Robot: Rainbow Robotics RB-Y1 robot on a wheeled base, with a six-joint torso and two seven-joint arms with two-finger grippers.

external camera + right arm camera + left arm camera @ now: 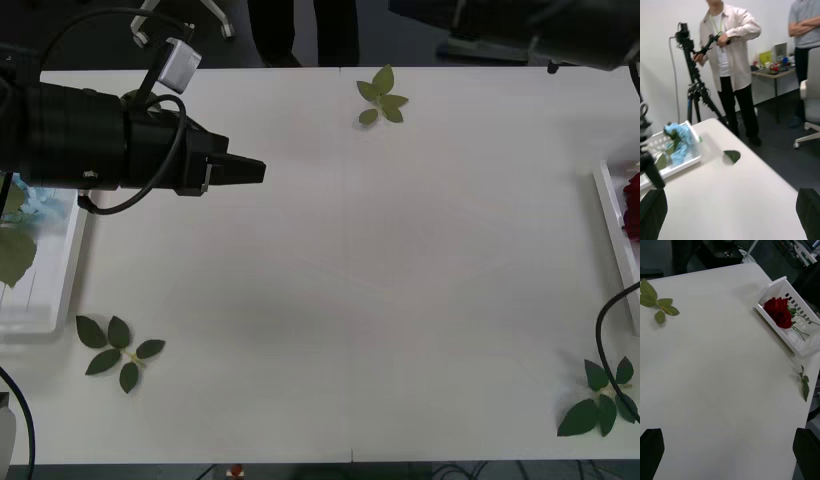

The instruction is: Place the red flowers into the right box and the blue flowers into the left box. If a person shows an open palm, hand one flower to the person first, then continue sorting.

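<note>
Holds the black two-finger left gripper (245, 170) out above the left half of the white tabletop (380, 290), fingers spread wide to the corners of its wrist view and gripping nothing, probably because nothing there needs picking. Keeps the right gripper (730, 204) raised off the table at the far right, likewise spread wide and empty. Finds the dark red roses (779, 312) lying heads together in the white slotted right box (801, 347) at the table's right edge, and the pale blue flowers (680, 140) bunched in the matching left box (683, 164) at the left edge, each colour on its proper side. Leaves only three loose green leaf sprigs (118, 350) on the bare top. Looks like sorting done, judging by that.
</note>
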